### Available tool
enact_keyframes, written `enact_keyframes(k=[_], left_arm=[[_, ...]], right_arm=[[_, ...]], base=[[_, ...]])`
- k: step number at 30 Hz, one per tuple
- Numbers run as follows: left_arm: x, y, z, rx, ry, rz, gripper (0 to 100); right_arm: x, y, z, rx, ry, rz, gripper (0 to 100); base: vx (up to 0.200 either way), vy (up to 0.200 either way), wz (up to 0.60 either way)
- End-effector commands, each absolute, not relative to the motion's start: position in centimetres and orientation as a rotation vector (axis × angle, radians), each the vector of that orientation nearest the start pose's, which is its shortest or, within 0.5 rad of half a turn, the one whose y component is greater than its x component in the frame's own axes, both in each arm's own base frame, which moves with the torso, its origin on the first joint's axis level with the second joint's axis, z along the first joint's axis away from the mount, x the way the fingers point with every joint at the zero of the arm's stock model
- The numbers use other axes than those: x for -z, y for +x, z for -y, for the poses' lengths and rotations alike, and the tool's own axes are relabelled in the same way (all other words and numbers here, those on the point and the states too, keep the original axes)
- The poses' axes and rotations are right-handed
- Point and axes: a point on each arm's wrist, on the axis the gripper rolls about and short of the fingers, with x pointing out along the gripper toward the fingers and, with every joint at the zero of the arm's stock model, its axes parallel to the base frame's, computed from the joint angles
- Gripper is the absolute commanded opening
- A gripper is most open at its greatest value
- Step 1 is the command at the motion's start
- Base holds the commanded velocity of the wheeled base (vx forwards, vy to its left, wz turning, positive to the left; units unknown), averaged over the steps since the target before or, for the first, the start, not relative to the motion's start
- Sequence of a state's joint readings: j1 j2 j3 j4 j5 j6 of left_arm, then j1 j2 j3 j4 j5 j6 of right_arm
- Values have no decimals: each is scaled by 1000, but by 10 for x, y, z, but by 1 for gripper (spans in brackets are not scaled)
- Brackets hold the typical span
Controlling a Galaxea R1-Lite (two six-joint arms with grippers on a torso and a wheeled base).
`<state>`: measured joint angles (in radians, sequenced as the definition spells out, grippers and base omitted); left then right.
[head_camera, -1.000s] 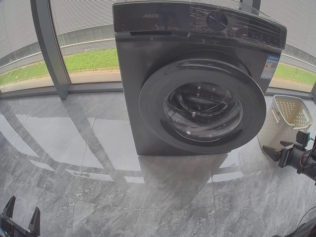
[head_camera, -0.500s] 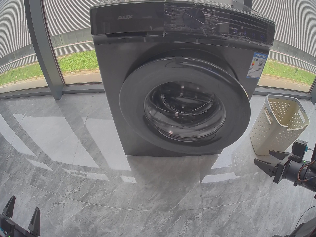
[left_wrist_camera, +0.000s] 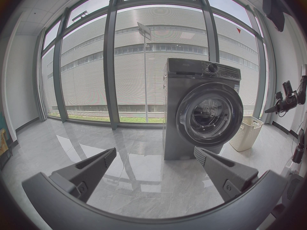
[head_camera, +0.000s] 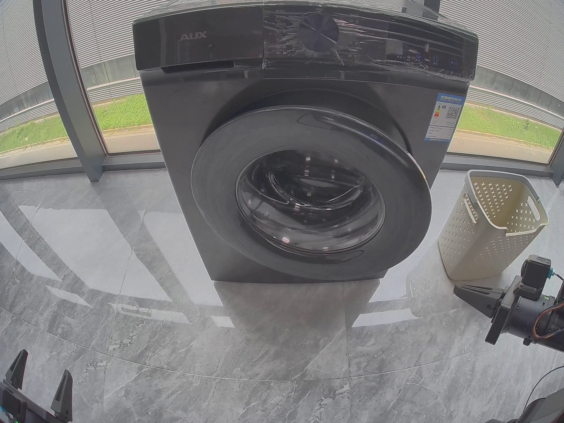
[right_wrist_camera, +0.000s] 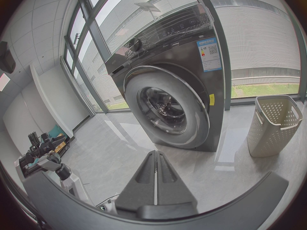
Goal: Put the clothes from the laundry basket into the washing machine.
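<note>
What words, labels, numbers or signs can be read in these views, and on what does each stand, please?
Washing machine, upper front panel: a short maker's logo in pale capitals, not quoted.
Energy label on its front: print too small to read.
Yellow sticker beside the door: too small.
Laundry basket: none.

a glossy grey marble floor (head_camera: 106, 301) runs back to tall windows (head_camera: 147, 42) with dark frames (head_camera: 61, 83). outside lie a strip of grass (head_camera: 120, 113), a louvred grey building (left_wrist_camera: 86, 77) and a lamp post (left_wrist_camera: 145, 80).
</note>
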<state>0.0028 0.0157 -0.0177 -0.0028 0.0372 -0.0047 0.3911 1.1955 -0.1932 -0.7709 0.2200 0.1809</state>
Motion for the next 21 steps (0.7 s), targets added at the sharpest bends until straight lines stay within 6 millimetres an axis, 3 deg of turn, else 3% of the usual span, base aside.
enact_keyframes(k=[1, 9, 21], left_arm=[[-76, -23, -1, -38, -5, 2, 100], [-76, -23, -1, -40, -3, 0, 100], [-76, -23, -1, -40, -5, 2, 100]], right_arm=[[-154, 137, -61, -582, 157, -272, 0], [-155, 142, -63, -569, 182, -283, 0], [-153, 180, -74, -523, 195, -301, 0]], base=[[200, 0, 0], [200, 0, 0], [0, 0, 0]])
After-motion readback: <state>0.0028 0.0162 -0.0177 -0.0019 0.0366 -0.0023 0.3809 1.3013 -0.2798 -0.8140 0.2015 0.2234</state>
